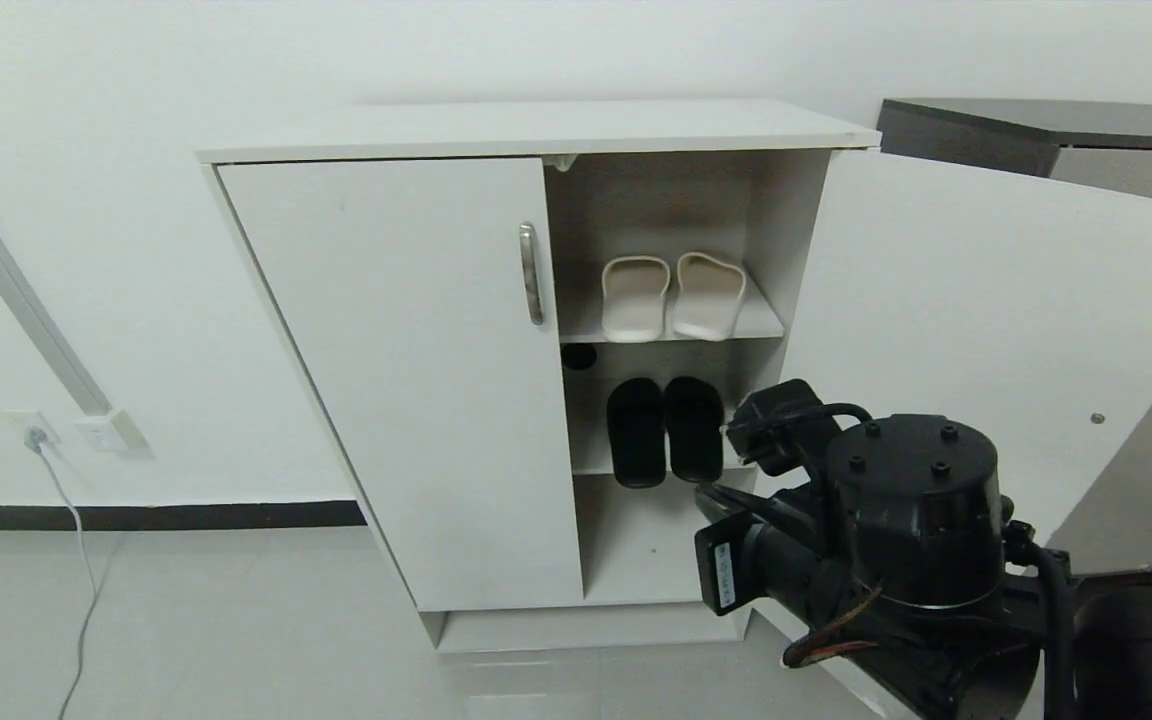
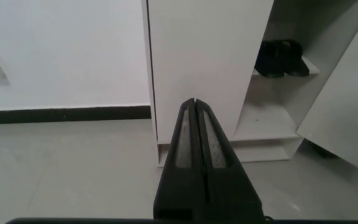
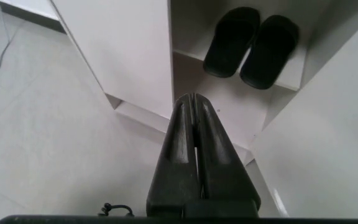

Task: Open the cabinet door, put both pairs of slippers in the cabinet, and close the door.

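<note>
- A wall socket is sitting low on the white wall at far left. A grey cable is trailing from it down to the tiled floor. A black skirting stripe is running along the foot of the wall.
- The left gripper is hanging above the floor, in front of the shut side of the cabinet. Its two fingers are pressing flat against each other and are holding nothing.
- The cabinet is standing against the wall. Its left door is lying shut, and a metal handle is running upright along the door's inner edge.
- Just right of that door the compartment is standing open.
- The beige slippers are sitting side by side on the upper shelf.
- The black slippers are sitting side by side on the middle shelf, directly beneath the beige pair.
- The right arm is hanging low in front of the cabinet's lower right corner.
- The right gripper is pointing toward the foot of the open compartment, below the black pair. Its fingers are resting tip against tip and are gripping nothing.
- The right door is standing swung wide to the right, with its inner face turning toward the head camera.
- A grey unit is showing behind the top edge of that door.
</note>
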Motion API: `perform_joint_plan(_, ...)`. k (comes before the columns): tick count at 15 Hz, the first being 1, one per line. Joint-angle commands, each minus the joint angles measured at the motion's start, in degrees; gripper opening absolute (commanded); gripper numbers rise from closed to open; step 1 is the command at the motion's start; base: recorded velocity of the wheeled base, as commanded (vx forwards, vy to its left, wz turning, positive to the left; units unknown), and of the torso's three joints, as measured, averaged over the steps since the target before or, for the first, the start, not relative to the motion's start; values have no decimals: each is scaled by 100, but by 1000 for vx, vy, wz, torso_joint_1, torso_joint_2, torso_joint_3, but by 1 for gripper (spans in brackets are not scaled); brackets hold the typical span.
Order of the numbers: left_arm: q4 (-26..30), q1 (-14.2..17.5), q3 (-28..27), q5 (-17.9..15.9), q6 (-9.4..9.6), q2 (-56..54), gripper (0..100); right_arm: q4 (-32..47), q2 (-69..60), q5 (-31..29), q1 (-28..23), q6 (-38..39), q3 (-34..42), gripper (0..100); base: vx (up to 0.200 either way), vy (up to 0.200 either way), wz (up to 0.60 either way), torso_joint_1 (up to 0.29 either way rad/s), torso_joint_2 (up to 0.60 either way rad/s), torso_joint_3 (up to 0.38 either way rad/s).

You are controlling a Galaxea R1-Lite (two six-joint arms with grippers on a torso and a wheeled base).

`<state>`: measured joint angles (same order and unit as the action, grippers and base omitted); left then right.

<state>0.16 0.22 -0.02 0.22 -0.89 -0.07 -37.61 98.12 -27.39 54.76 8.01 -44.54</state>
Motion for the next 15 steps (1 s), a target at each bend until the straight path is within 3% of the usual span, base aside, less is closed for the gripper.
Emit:
perform_joint_plan(1, -7, -4, 2, 4, 1, 7, 0, -18, 5, -3, 8, -1, -2, 0, 0, 0, 0, 41, -515, -373)
perform_joint_plan(15, -7, -4, 2, 4, 1, 7, 0, -18, -12, -3, 0, -10, 60, 0, 0, 0, 0, 120, -473, -339)
